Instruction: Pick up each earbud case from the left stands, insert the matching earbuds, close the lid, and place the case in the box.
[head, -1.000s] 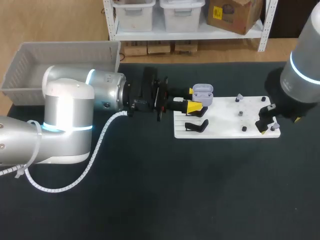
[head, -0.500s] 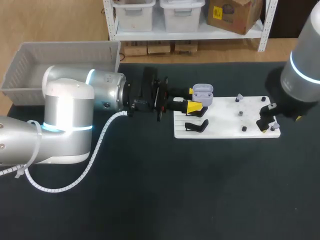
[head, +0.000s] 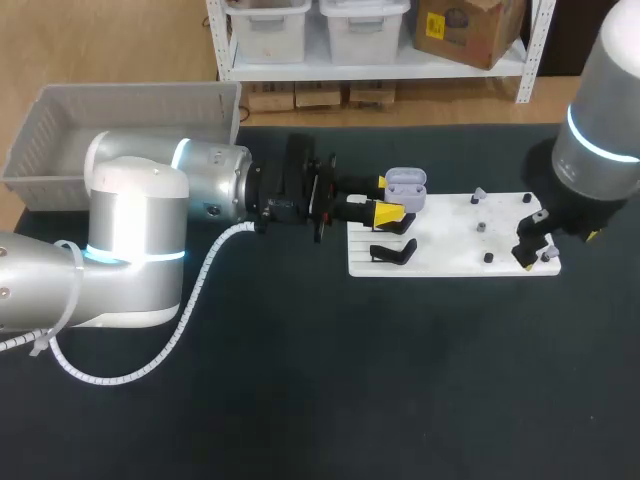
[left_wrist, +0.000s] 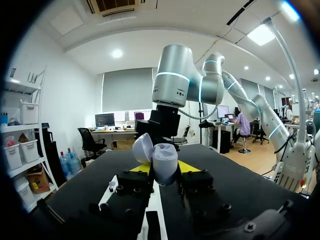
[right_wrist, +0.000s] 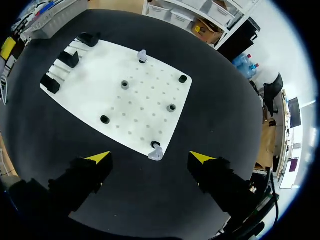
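The left claw is clasping the open-lidded earbud case between its yellow tips, at the left end of the white board on the table. The right claw is hanging released, tips wide apart, over a grey earbud at the board's right edge.

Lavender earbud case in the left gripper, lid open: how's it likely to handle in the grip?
The earbud case looks smooth and rounded, so it may slip or twist between the fingers of the left gripper. Its open lid sits on a hinge, so it would probably swing if bumped. The case looks small and hollow, so it is likely light.
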